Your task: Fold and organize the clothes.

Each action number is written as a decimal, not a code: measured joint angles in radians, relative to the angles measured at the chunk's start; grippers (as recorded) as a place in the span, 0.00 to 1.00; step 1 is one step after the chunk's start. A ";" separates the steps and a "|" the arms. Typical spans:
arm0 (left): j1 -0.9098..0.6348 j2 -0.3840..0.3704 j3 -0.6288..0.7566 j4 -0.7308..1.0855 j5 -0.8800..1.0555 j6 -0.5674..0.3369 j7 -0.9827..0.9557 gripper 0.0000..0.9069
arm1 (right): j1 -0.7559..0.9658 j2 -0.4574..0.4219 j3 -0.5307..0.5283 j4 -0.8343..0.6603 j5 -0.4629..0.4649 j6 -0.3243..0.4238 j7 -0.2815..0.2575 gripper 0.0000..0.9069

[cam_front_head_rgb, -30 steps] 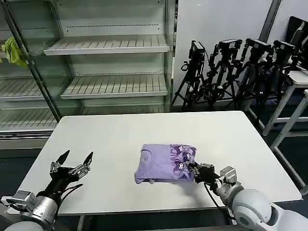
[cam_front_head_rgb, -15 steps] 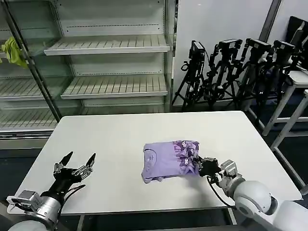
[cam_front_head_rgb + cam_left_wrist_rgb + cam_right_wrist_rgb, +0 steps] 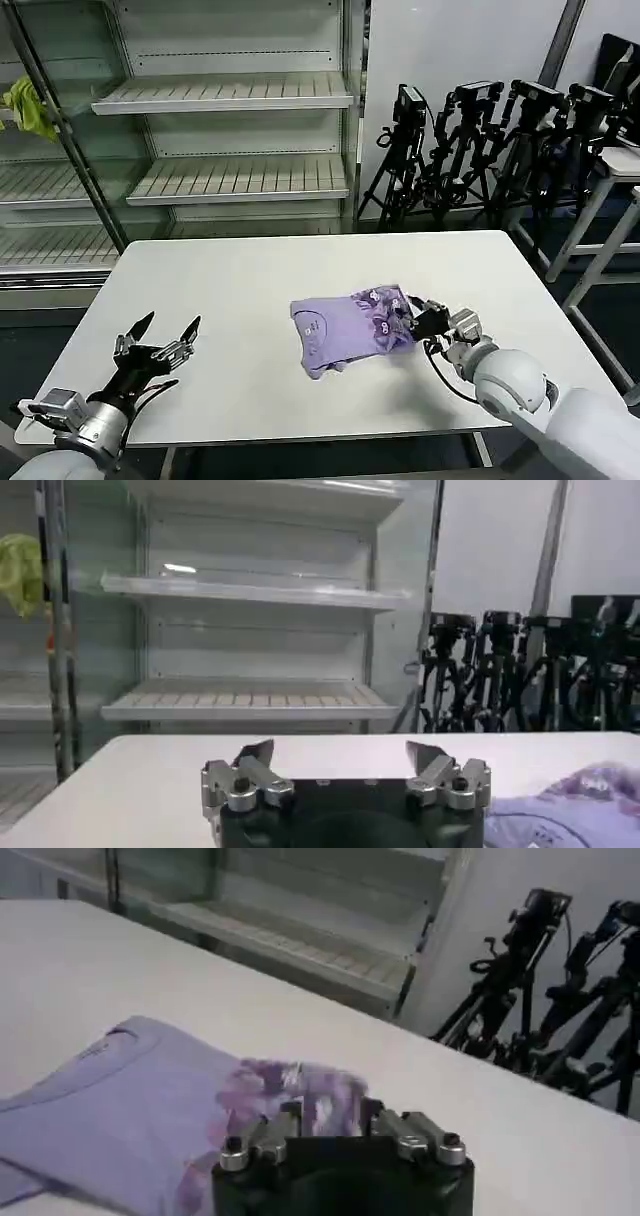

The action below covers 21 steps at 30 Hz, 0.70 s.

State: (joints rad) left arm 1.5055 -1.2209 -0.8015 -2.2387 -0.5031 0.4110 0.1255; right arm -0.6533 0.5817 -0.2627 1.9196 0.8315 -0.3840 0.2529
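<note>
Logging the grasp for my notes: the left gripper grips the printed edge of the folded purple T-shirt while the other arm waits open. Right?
Not quite. In the head view, the right gripper is open at the printed edge of the T-shirt; the left gripper waits open near the table's front-left corner.

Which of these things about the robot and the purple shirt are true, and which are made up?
1. The purple T-shirt lies folded on the white table. True.
2. The right claw is open at the printed edge of the shirt. True.
3. The left claw is holding the shirt. False: it hangs open over bare table, well away from the shirt.
4. The shirt sits on a shelf. False: it is on the table; the shelves behind stand bare apart from a yellow-green cloth hanging at their far left end.
5. Black tripods stand behind the table. True.
</note>
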 measured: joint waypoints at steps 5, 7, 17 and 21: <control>-0.002 0.008 0.008 0.003 -0.011 -0.001 0.001 1.00 | -0.006 -0.012 0.016 0.009 -0.014 -0.007 0.009 1.00; -0.003 0.014 0.010 0.000 -0.018 -0.001 0.001 1.00 | -0.016 -0.021 0.030 0.022 -0.016 -0.008 0.015 1.00; -0.051 0.056 0.018 -0.025 -0.088 -0.042 -0.005 1.00 | -0.126 -0.024 0.226 0.126 -0.063 0.025 0.073 1.00; -0.091 0.081 0.023 -0.020 -0.107 -0.086 -0.024 1.00 | -0.208 0.017 0.348 0.165 -0.109 0.049 0.091 1.00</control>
State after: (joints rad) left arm 1.4148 -1.1402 -0.7789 -2.2590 -0.6103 0.3247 0.1015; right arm -0.8614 0.5983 0.0856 2.0842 0.7227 -0.3347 0.3442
